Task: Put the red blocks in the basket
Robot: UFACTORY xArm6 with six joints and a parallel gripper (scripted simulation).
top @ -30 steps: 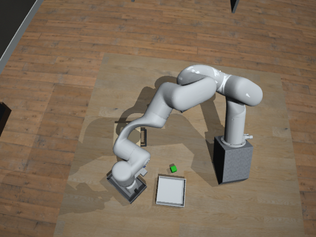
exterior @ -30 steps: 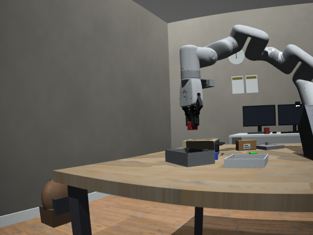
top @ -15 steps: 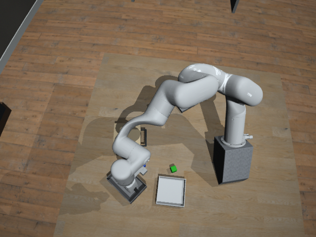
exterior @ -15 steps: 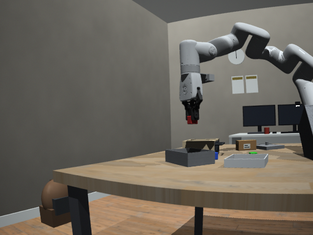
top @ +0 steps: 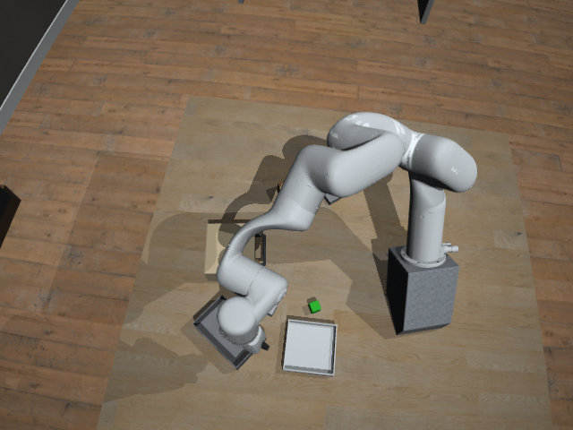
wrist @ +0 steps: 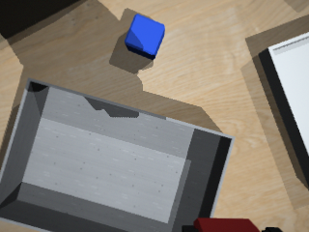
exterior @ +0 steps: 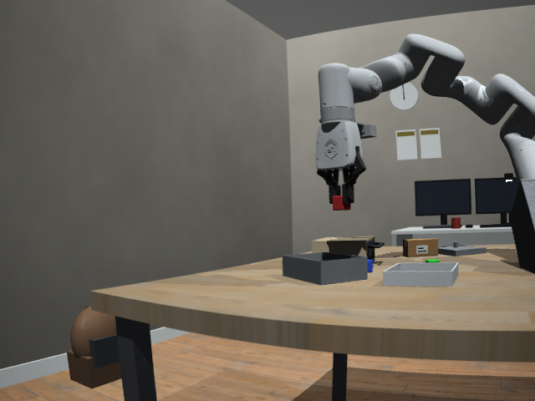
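My gripper (exterior: 342,196) is shut on a red block (exterior: 341,202) and holds it high above the open dark grey metal box (exterior: 324,267). The wrist view shows the red block (wrist: 226,225) at the bottom edge, over the box's (wrist: 111,159) near right corner; the box looks empty inside. The white basket (exterior: 420,274) stands to the right of the box, and its edge shows in the wrist view (wrist: 292,92). In the top view the arm's wrist covers part of the box (top: 220,337), with the basket (top: 309,346) beside it.
A blue block (wrist: 145,35) lies on the table just behind the metal box. A green block (top: 314,305) lies behind the basket. The light wooden cabinet (exterior: 343,245) stands further back, partly hidden by the arm. The grey lid (exterior: 461,249) and a small brown box (exterior: 420,247) lie at the back.
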